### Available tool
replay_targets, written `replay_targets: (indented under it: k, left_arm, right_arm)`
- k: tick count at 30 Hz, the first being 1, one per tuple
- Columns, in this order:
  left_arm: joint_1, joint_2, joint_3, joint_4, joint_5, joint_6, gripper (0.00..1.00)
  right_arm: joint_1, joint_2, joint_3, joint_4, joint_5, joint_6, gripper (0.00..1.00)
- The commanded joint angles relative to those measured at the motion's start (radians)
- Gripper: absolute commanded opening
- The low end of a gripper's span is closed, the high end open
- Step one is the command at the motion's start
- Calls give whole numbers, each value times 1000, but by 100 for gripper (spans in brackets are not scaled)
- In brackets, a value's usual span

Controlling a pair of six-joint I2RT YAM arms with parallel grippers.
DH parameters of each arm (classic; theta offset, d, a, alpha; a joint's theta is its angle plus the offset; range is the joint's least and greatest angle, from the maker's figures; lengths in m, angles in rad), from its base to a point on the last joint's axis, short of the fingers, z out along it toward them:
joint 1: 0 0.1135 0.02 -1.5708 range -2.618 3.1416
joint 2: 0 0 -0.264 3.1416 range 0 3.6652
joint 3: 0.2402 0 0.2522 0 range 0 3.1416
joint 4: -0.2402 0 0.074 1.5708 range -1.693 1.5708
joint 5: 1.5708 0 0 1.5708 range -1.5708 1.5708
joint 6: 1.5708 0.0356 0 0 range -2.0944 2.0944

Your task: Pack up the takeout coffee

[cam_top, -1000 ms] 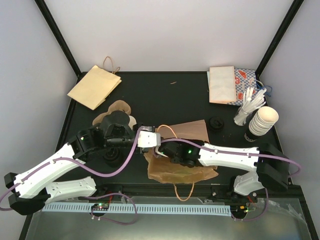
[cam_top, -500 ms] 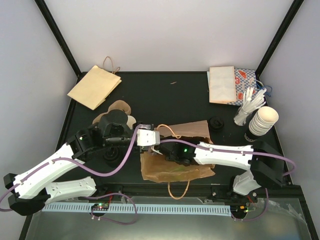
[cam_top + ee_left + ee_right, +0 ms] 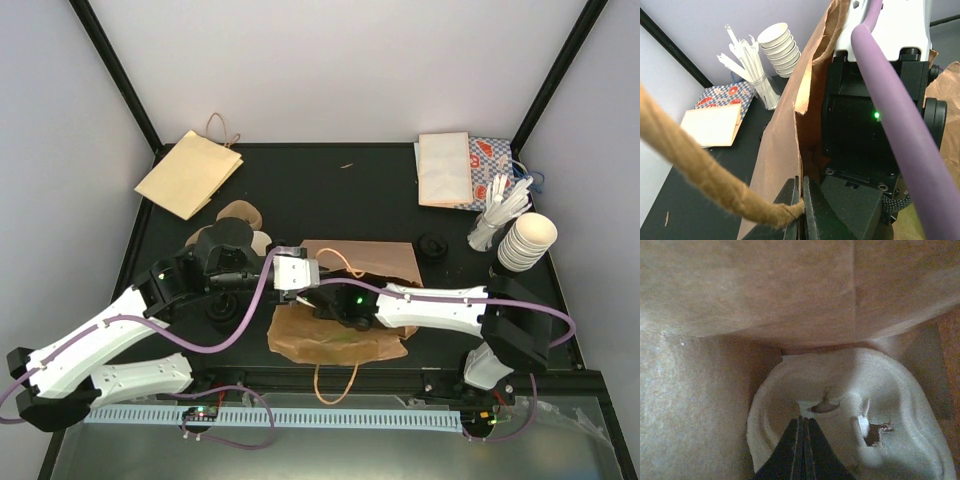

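Two arms meet over a brown bag (image 3: 340,340) slumped on the desk (image 3: 300,200). From above, the left claw (image 3: 314,290) sits at the bag's rim. The right arm (image 3: 440,305) reaches across from the right and its wrist goes into the mouth, so the right claw (image 3: 803,440) is hidden in this view. One handle (image 3: 335,385) loops out on the near side of the claws, another on the far side. A pale cup partly shows on the desk, beside the left arm's wrist. A stack of cups (image 3: 525,243) stands well off to the right of both claws.

Left wrist view: the left claw is pinched on the bag's paper edge, just where a handle cord meets it, and so holds the mouth up. The right wrist's black body fills the opening just ahead.

Right wrist view: with brown walls all round, the right claw is pressed together with nothing between its tips. Just ahead of the tips, perhaps touching them, lies a pale moulded piece (image 3: 850,410) with a torn hole. Whether that is a cup or a carrier I cannot tell.

So whether the bag holds a cup too is unsettled. If it does, that cup lies straight ahead of the right claw along the bag's depth, and the right arm is the nearer one.
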Motion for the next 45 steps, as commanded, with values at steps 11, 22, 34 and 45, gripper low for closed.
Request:
replay_targets:
  k: [11,22,34,45]
  left_arm:
    - [-18,3,-79,79,70,-36,2]
    - [-18,17,-58,38,-11,-52,1]
    - [-18,17,-69,19,10,-50,1]
    - [-20,21,-38,-10,77,-52,2]
  right_arm:
    - [54,-66,-77,-31,61,-2,1]
    - [79,-145,-94,-111,123,-10,1]
    - [77,-193,-126,-258,254,74,1]
    - [30,-128,-155,-186,286,61,1]
